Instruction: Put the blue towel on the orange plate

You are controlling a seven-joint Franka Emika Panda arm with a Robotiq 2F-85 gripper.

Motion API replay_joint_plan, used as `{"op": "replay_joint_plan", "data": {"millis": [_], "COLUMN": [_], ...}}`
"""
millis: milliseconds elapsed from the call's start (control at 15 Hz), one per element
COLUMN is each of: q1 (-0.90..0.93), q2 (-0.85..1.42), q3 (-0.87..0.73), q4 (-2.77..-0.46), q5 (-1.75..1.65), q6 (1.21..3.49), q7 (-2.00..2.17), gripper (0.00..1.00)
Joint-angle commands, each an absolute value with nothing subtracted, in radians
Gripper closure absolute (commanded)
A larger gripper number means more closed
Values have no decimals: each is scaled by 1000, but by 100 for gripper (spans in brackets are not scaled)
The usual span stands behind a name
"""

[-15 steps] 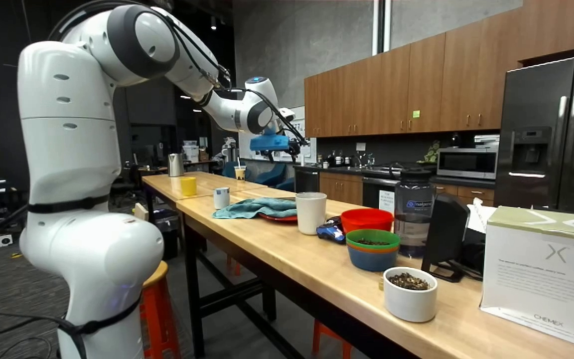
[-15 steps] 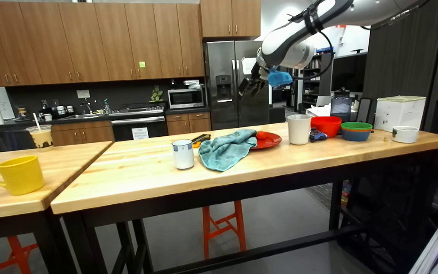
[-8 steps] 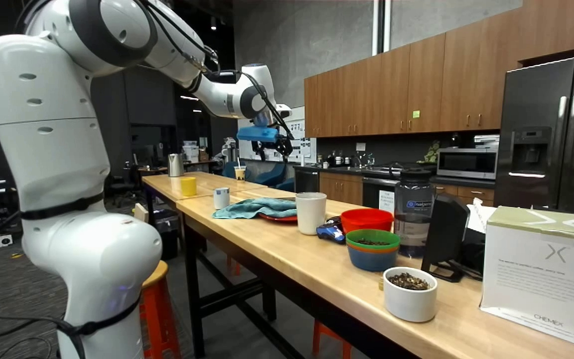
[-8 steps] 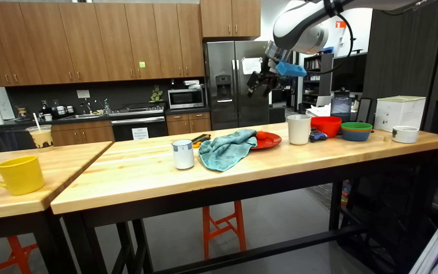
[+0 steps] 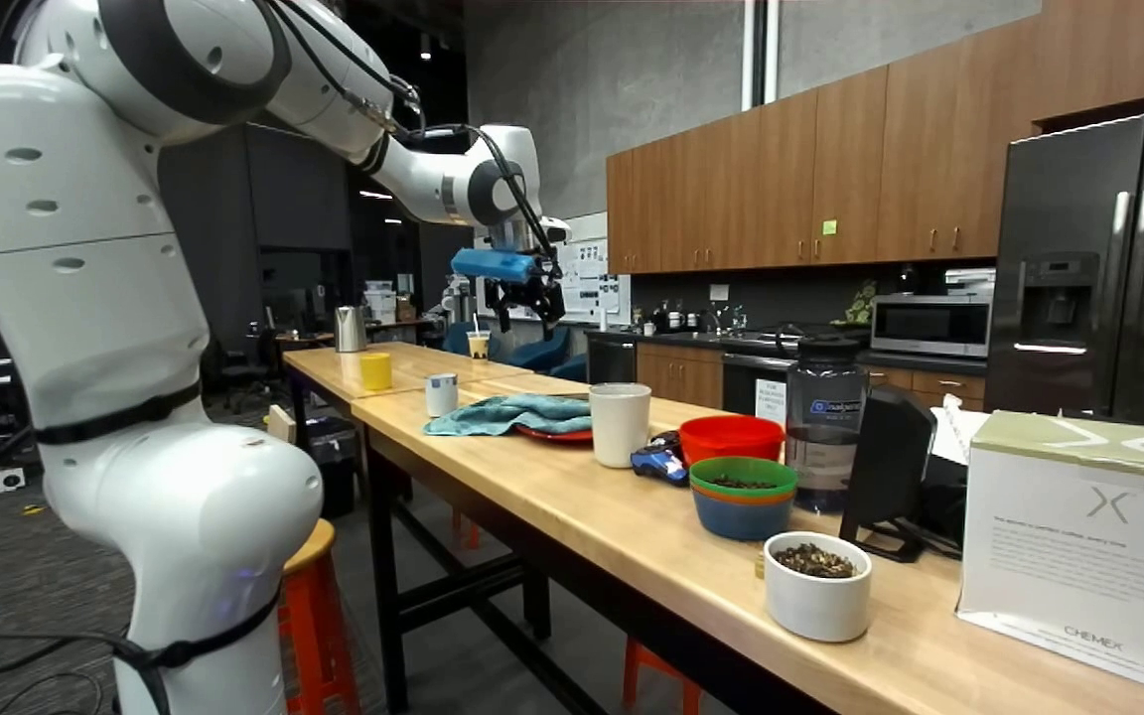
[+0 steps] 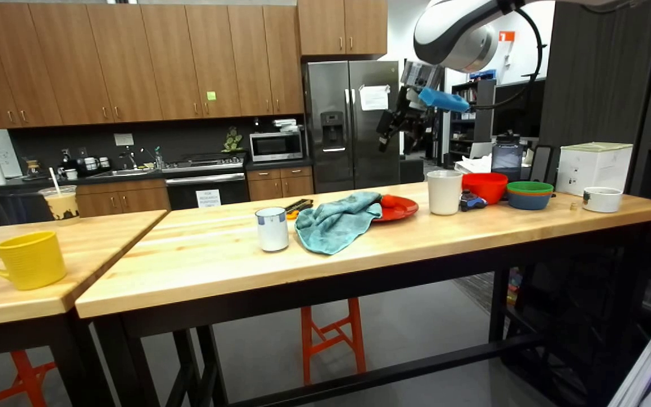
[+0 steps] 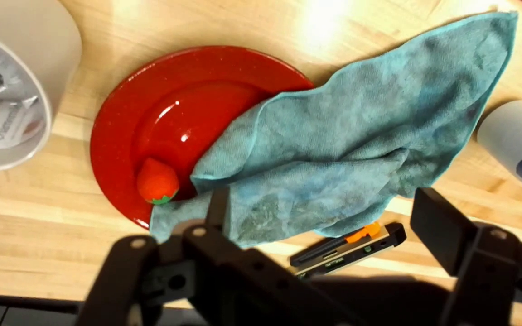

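Note:
The blue-green towel [image 7: 356, 117] lies crumpled on the table, with one end over part of the orange plate. The towel also shows in both exterior views [image 5: 507, 412] [image 6: 337, 223], as does the plate [image 5: 567, 435] [image 6: 403, 209]. A red toy strawberry [image 7: 157, 181] sits on the plate beside the towel's edge. My gripper [image 7: 329, 215] is open and empty, its fingers wide apart. In both exterior views the gripper [image 5: 525, 320] [image 6: 398, 141] hangs in the air well above the table, touching nothing.
A tall white cup [image 7: 64, 40] stands beside the plate. A small white-and-blue mug [image 7: 512, 140] stands at the towel's other end. A knife with an orange slider [image 7: 364, 232] and a small level [image 7: 349, 258] lie beside the towel. A red bowl [image 6: 485, 187] and stacked bowls [image 6: 529, 198] stand beyond the cup.
The arm has drawn back toward its base. The gripper has moved left and down in an exterior view, and right and slightly down in an exterior view. The towel and plate have not moved.

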State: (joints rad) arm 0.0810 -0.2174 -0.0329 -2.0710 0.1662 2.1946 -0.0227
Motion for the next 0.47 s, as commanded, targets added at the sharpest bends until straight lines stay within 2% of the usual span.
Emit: {"op": "replay_joint_plan", "data": {"millis": [0, 400], "q1": [60, 63], "q2": [-249, -214], "q3": [-22, -15], "q4": [-2097, -2085], "q5": [182, 177], "q6": [2137, 2159], "q7": [-2, -11], "gripper": [0, 0]}}
